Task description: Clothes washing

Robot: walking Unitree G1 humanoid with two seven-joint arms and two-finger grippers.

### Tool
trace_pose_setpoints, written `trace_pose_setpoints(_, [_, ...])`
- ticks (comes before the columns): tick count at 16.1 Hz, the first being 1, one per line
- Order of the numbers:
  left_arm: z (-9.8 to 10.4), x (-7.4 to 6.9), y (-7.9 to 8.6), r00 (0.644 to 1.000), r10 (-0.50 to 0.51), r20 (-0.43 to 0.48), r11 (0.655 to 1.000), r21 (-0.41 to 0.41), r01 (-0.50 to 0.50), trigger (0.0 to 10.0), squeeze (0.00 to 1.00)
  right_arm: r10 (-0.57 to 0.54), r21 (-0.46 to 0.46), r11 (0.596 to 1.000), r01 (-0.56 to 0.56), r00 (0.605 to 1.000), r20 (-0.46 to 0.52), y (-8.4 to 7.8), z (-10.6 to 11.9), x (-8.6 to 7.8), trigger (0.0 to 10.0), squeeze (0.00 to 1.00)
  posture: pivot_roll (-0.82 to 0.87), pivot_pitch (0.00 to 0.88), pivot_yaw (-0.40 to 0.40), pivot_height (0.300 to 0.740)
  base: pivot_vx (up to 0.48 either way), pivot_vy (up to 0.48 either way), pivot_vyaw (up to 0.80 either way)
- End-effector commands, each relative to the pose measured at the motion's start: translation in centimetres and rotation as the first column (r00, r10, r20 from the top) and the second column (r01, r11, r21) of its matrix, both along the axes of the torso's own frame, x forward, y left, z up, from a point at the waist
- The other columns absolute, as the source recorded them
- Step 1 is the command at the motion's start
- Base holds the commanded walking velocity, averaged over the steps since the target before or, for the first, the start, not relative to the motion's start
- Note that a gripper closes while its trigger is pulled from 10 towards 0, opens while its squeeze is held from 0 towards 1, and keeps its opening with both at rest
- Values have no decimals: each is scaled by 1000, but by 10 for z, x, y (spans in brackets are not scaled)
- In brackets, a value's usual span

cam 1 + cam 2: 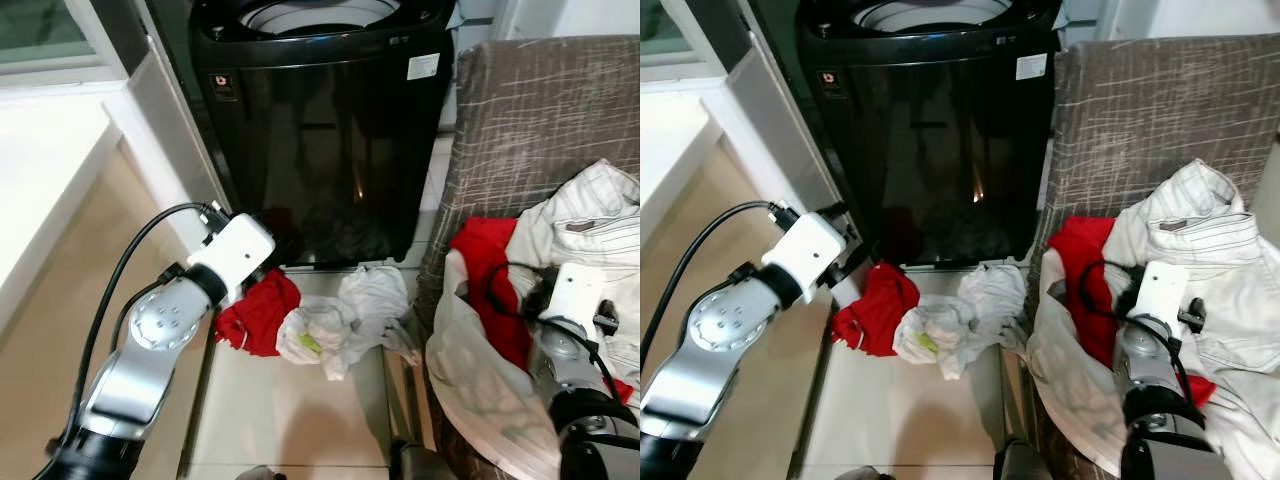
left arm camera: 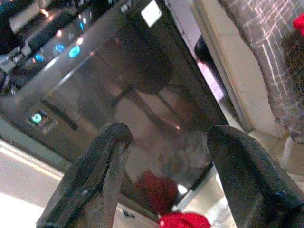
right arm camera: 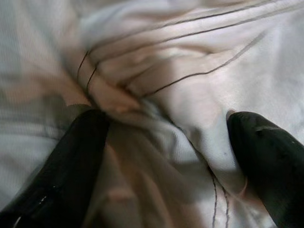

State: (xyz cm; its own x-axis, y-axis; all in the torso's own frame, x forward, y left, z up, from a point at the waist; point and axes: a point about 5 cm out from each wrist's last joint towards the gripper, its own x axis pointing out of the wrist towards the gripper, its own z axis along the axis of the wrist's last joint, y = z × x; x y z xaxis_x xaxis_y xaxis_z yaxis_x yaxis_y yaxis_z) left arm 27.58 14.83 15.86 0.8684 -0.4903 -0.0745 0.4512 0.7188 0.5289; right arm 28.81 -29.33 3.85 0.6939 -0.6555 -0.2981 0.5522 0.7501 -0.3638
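A black top-loading washing machine (image 1: 320,120) stands straight ahead with its lid open. On the floor at its foot lie a red garment (image 1: 258,315) and a crumpled white garment (image 1: 345,320). My left arm (image 1: 232,255) reaches low toward the red one. My left gripper (image 2: 171,133) is open, facing the machine's glossy front, with the red garment (image 2: 185,221) just beyond it. On the armchair to the right, a white striped garment (image 1: 590,215) lies over a red cloth (image 1: 490,270). My right gripper (image 3: 166,118) is open, and its fingers (image 3: 76,161) press into the white striped cloth (image 3: 190,71).
The grey-brown woven armchair (image 1: 540,110) stands close against the machine's right side. A white ledge (image 1: 40,170) and a beige wall run along the left. Pale floor tiles (image 1: 290,410) lie in front of the fallen clothes.
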Motion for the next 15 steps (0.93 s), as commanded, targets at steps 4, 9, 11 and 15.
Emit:
trace_pose_setpoints(4, [6,-2,3,999,32,-18,999,-22,-33,10000,0,125,-208,964,-165,973,-193,-5,-10,-8,10000,0,95,178,114,740,0,0,0])
trace_pose_setpoints(9, [4,-13,-5,998,53,-39,997,-58,-55,10000,0,157,-297,935,-195,976,-149,-7,9,6,10000,0,111,201,87,740,0,0,0])
trace_pose_setpoints(11, [3,-18,-8,998,48,-49,997,-56,-50,10000,0,141,-151,975,-166,977,-163,2,-7,1,0,0,120,217,88,740,0,0,0])
trace_pose_setpoints(15, [3,-22,-3,996,65,-61,997,-42,-67,10000,0,142,74,989,-130,969,-201,18,-31,-9,0,0,141,233,94,740,0,0,0])
